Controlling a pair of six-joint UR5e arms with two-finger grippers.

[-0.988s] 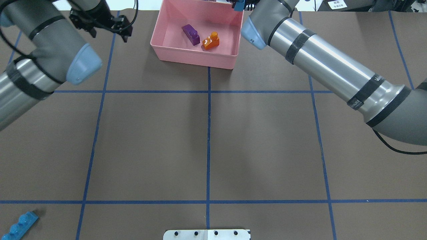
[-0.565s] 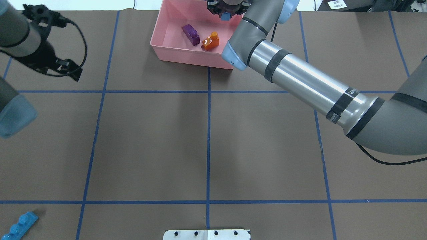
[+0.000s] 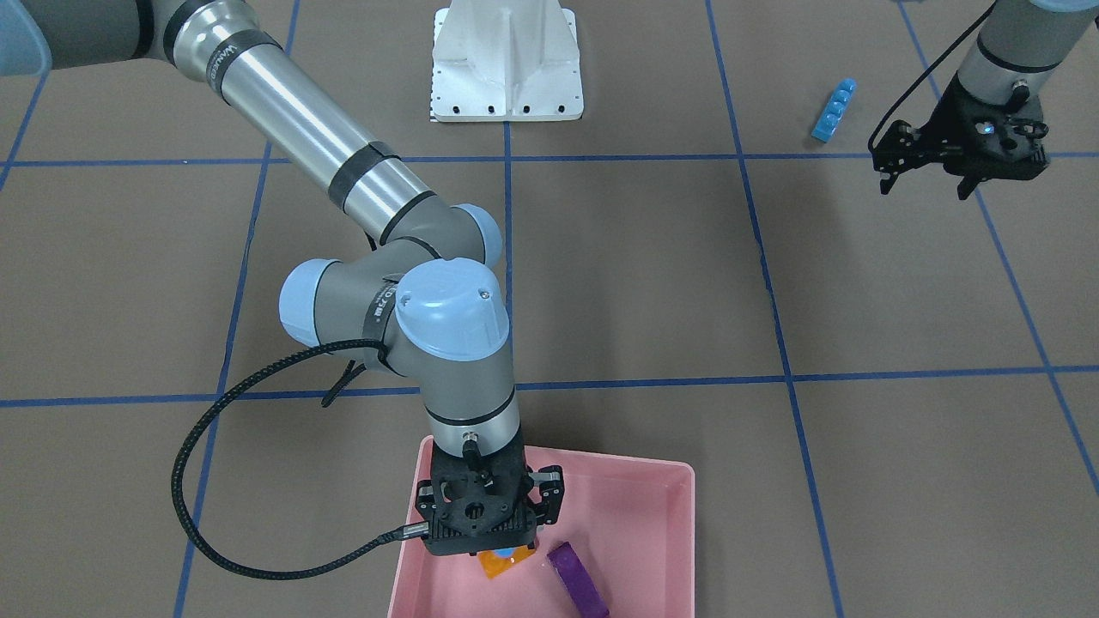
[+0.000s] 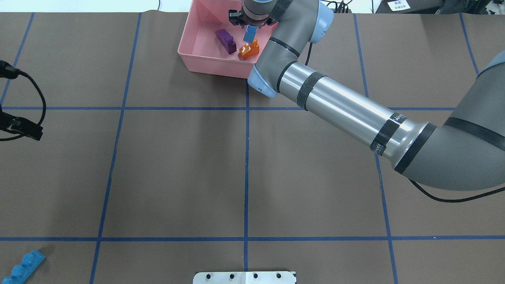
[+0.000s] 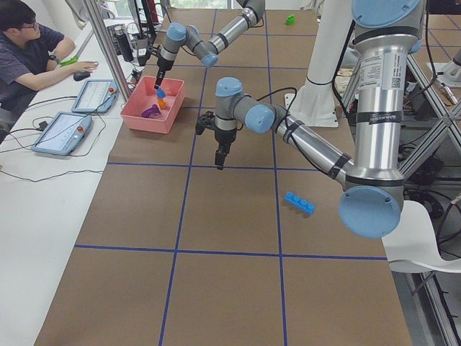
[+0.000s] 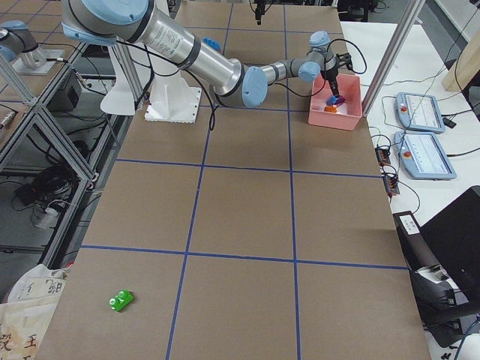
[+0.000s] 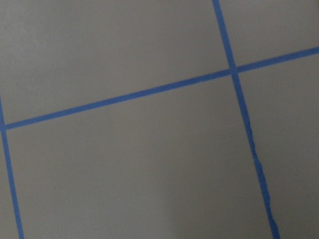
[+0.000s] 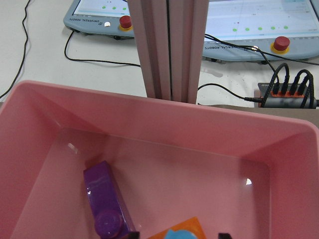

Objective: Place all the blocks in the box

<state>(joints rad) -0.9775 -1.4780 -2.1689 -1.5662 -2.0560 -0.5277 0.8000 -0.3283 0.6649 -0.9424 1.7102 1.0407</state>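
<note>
The short blue block (image 4: pixel 249 34) sat beneath the right gripper (image 4: pixel 249 26), jaws apart, on or just above the orange block (image 4: pixel 249 50) inside the box (image 4: pixel 213 65), where a bounce could send it out.

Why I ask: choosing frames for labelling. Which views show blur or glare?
Left wrist view: soft and dim, only table and tape lines. Right wrist view: sharp, with small glare spots in the box. Overhead view: sharp; white highlights on the orange block.

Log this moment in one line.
right hand open over pink box | short blue block over orange block, purple block beside | left hand open, empty | long blue block, green block on table
</note>
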